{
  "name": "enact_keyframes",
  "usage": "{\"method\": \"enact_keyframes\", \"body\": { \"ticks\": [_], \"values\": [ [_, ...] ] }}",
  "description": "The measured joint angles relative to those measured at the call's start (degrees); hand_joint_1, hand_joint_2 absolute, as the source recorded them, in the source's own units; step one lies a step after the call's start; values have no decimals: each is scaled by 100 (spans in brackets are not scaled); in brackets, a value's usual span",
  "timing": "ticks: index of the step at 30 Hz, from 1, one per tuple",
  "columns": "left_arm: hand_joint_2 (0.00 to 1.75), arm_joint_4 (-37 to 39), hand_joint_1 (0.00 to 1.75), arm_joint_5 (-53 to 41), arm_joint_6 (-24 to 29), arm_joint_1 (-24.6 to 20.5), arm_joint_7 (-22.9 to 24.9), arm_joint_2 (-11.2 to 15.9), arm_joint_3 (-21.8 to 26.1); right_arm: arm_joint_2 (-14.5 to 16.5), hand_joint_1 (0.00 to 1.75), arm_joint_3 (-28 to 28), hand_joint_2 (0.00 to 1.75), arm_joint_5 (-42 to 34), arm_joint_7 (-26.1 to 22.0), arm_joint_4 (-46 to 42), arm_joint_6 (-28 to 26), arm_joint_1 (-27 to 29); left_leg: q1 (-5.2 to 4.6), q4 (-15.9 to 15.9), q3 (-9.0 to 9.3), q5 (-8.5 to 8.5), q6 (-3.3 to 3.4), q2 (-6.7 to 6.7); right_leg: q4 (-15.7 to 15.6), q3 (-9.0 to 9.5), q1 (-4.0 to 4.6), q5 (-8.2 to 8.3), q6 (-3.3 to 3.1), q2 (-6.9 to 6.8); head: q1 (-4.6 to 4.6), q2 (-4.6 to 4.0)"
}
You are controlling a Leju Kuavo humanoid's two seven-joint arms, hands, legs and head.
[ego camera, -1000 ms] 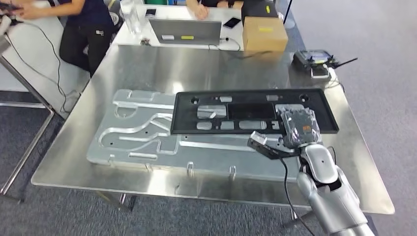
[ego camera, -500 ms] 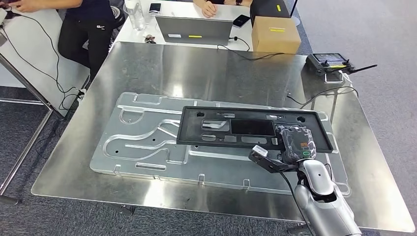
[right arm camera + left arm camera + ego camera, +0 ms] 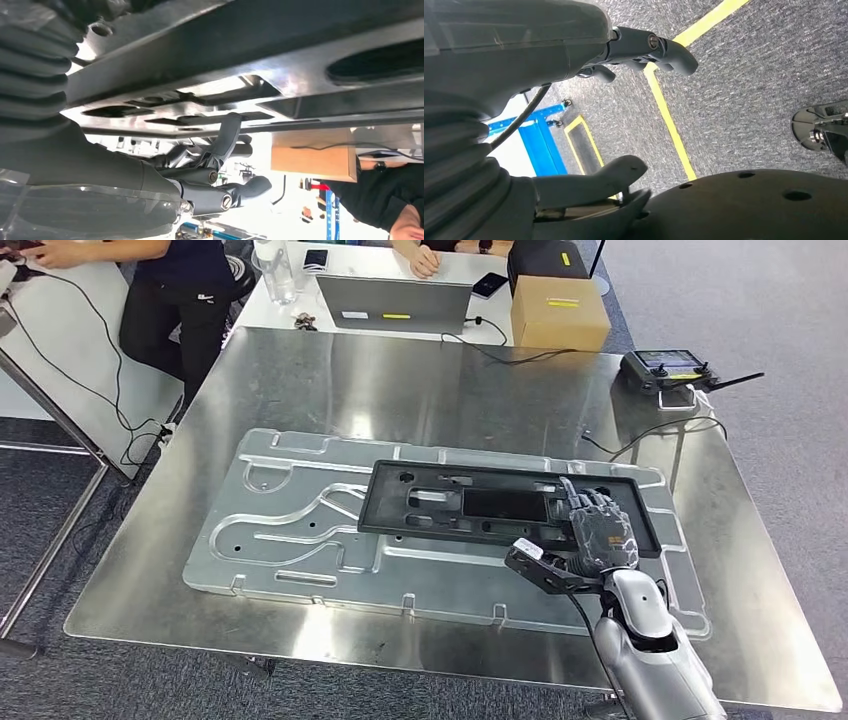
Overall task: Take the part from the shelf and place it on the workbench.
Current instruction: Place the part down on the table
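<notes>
1. The right hand (image 3: 600, 532) is seen nearest, open over the right end of the black part (image 3: 505, 507).
2. The part has been let go and lies on the grooved metal plate (image 3: 290, 525) on the workbench (image 3: 400, 390).
3. It is judged long, flat, stiff and light.
4. The left hand (image 3: 624, 180) hangs by the floor, fingers apart and empty.
5. Farther off, a remote (image 3: 668, 368), box (image 3: 560, 312) and laptop (image 3: 397, 302) are seen, out of the way.
</notes>
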Motion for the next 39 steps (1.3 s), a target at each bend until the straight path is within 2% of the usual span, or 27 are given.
{"method": "enact_keyframes", "body": {
  "ticks": [4,15,18,20,22,23,24,25,26,27,28,29,30,32,34,35,36,38,39],
  "values": [
    [0,0,0,0,3,0,-12,3,13,20,0,0,0,-32,-25,26,3,0,3,-9,15,4,-5,0,10,1,2,-4,16,0,0,0],
    [0,0,0,15,-28,-2,25,3,98,32,0,1,0,-76,-120,-61,-1,17,21,-41,40,17,-26,3,11,9,22,-7,12,1,0,0],
    [0,0,0,5,-32,-4,49,-4,130,39,0,6,0,-84,-127,-223,3,80,46,-142,94,86,37,21,-19,30,11,-3,84,0,-1,0],
    [0,0,0,-2,-32,-11,72,-10,146,42,0,18,0,-84,-133,-340,8,112,91,-290,159,170,89,57,237,-78,-4,-214,133,-10,3,0],
    [0,0,0,-4,-32,-16,86,-11,151,48,0,44,0,-90,-139,-425,13,145,101,-330,163,200,97,82,875,-373,-61,-567,186,-21,4,0],
    [0,0,0,-7,-32,-17,91,-11,152,50,0,61,0,-95,-140,-455,16,172,110,-325,153,202,89,88,1175,-511,-97,-672,220,-25,3,0],
    [0,0,0,-10,-32,-16,95,-12,154,51,0,76,0,-99,-142,-480,19,204,128,-313,141,201,74,90,1348,-592,-137,-684,257,-31,3,0],
    [0,0,0,-14,-32,-15,98,-12,155,51,0,92,0,-101,-149,-504,21,231,155,-291,126,198,47,91,1341,-589,-178,-594,296,-39,4,0],
    [0,0,0,-17,-33,-15,102,-13,155,51,0,108,0,-101,-158,-526,21,247,192,-257,107,189,7,90,1131,-485,-220,-416,337,-52,4,0],
    [0,0,0,-20,-34,-15,104,-14,156,51,0,123,0,-101,-167,-550,21,254,231,-208,82,174,-47,89,789,-320,-266,-227,390,-68,5,0],
    [0,-1,0,-21,-35,-17,106,-11,156,52,0,138,0,-101,-175,-571,20,255,253,-162,53,161,-112,84,485,-163,-280,-111,437,-71,7,0],
    [0,-1,0,-25,-35,-21,110,-9,156,54,0,149,0,-102,-178,-591,19,254,263,-121,29,154,-176,71,281,-63,-279,-24,441,-59,7,0],
    [0,-2,0,-29,-35,-24,115,-5,156,55,0,156,0,-102,-179,-609,18,253,256,-88,10,153,-233,57,183,-26,-272,-20,416,-42,7,0],
    [0,-2,0,-35,-35,-27,122,-1,156,56,0,171,0,-107,-181,-640,16,254,248,-75,-14,189,-321,30,244,-98,-248,-27,270,0,-1,0],
    [0,-1,0,-35,-37,-19,122,-3,157,58,0,180,0,-115,-180,-656,16,253,272,-35,-58,157,-373,30,273,-171,-240,-8,134,-2,-5,0],
    [0,-1,0,-35,-37,-14,122,-3,157,60,0,181,0,-119,-175,-663,16,253,277,90,-115,25,-371,36,277,-212,-228,24,71,-9,-5,0],
    [0,-1,0,-35,-37,-13,122,-4,158,61,0,181,0,-120,-173,-670,16,252,271,325,-205,-189,-351,42,275,-259,-210,64,10,-16,-7,0],
    [0,-1,0,-35,-36,-17,122,-3,158,62,0,181,0,-126,-169,-686,16,256,219,1055,-448,-711,-286,48,276,-370,-147,144,-77,-25,-8,0],
    [0,-1,0,-35,-36,-20,122,-3,158,62,0,181,0,-129,-169,-688,16,262,183,1377,-528,-878,-249,47,277,-427,-105,183,-108,-27,-8,0]
  ]
}}
